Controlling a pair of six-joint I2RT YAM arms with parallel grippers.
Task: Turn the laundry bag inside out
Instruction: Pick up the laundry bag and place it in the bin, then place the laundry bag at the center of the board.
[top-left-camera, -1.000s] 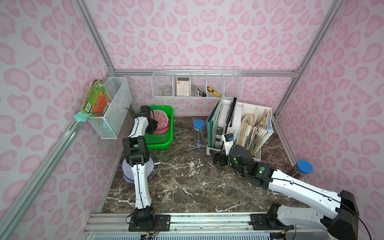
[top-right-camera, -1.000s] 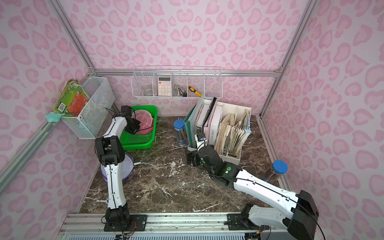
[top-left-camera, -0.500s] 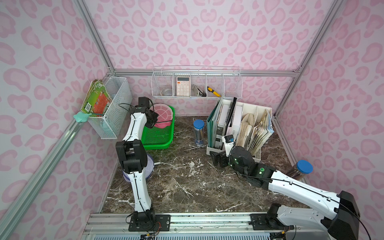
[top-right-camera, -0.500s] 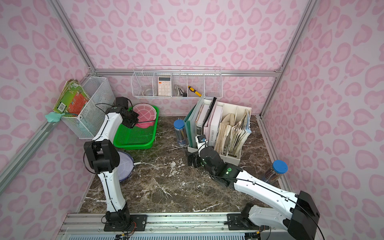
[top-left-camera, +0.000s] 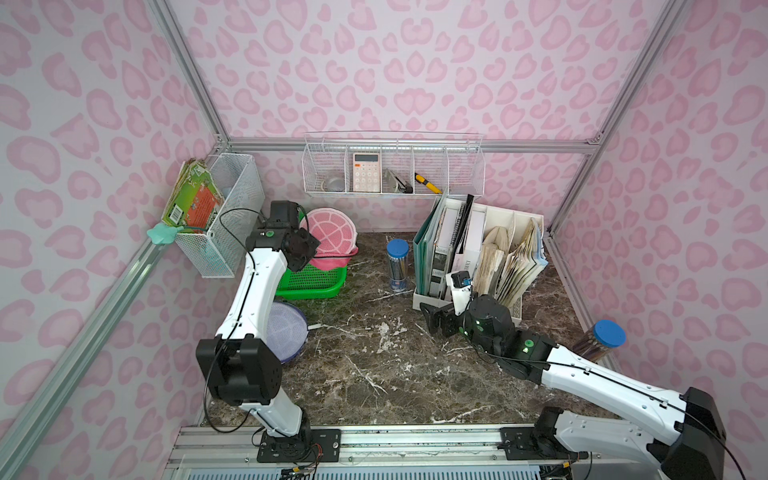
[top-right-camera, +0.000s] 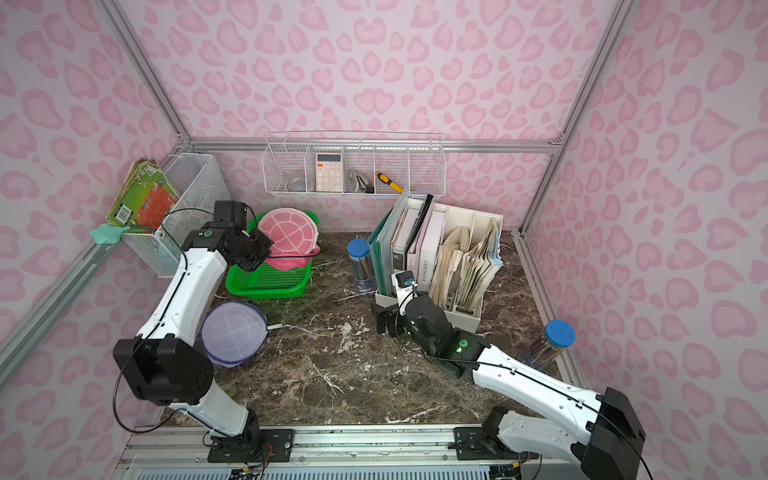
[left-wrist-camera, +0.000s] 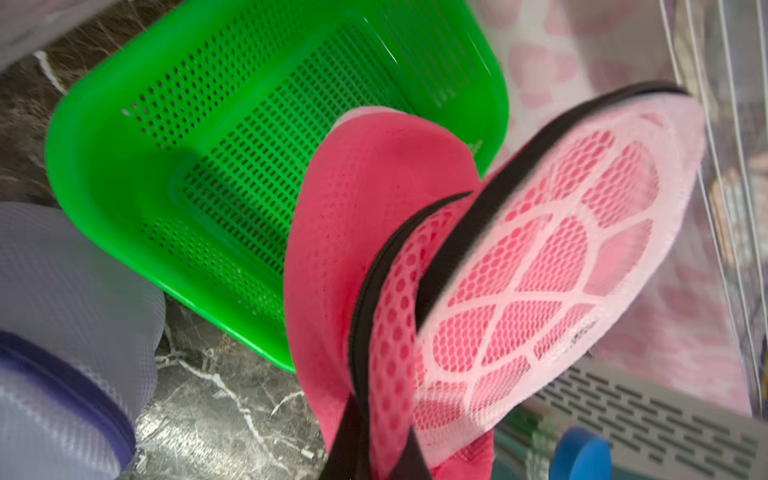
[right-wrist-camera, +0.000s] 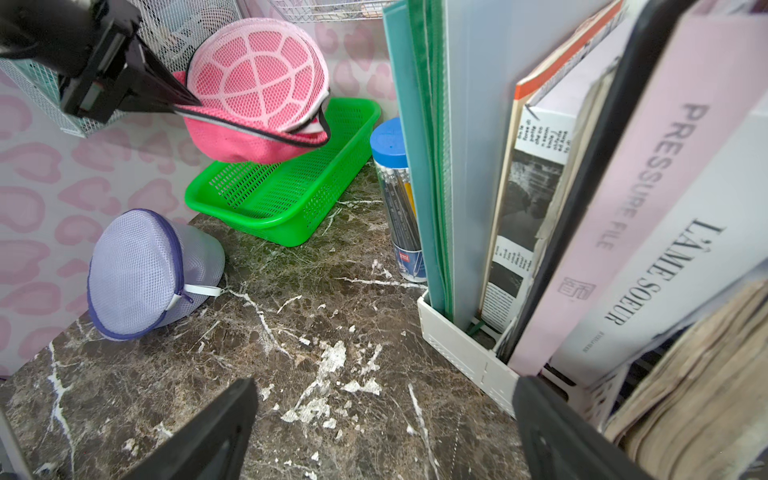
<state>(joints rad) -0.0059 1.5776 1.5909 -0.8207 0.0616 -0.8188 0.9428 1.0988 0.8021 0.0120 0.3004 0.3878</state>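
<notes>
**Pink laundry bag hangs over the far-left green basket.**
It looks like light, floppy mesh. Your left gripper pinches its black-trimmed rim. Your right gripper is spread wide and empty, so take the opposite rim.

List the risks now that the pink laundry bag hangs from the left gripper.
The left gripper pinches only the edge of the pink laundry bag; it could slip and fall into the green basket below.
The right gripper, open beside the file organizer, may clip the pencil jar reaching over.
The wire basket stands close beside the left gripper; swinging the bag could catch it.
</notes>
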